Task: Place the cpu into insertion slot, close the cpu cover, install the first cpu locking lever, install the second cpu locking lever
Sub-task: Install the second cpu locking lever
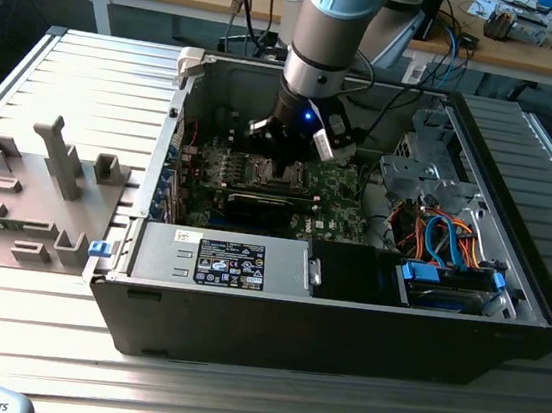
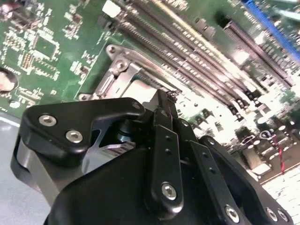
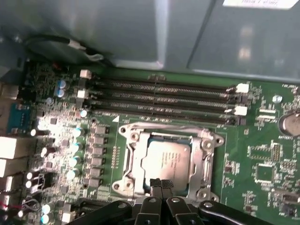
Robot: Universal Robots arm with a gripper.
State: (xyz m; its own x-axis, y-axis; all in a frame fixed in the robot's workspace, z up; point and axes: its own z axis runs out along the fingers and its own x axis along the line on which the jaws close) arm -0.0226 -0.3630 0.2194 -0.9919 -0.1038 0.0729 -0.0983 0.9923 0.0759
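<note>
Trouble from here, as I am judging it, would be coming from a sideways nudge: my pincer [image 3: 161,185] is hanging right at the near edge of the cpu [image 3: 166,157], and the chip is already sitting in the insertion slot [image 3: 133,164] with the silvery frame of the cpu cover [image 3: 206,150] lying around it. If I am pressing off-centre, or dragging across the metal top, I could be scuffing the chip or skewing it in its seat, and the contacts under it would not be forgiving (that is a guess from how things lie, not something I am seeing). A second risk is the frame itself: whether it is lying fully flat or slightly lifted I cannot tell, so a push on its rim could be springing it.

My pincer is looking drawn nearly together, the two black fingers [image 2: 164,117] standing side by side with hardly a gap, and I am holding nothing between them. Their tips are hovering just over the socket's edge; whether they are actually touching metal is hidden by my own body.

Beyond my pincer the long memory slots [image 3: 159,101] are running in a row, well clear of my tips. In the exterior view I am reaching down into the open computer case [image 1: 342,325], which is resting on the ribbed surface [image 1: 81,72].
</note>
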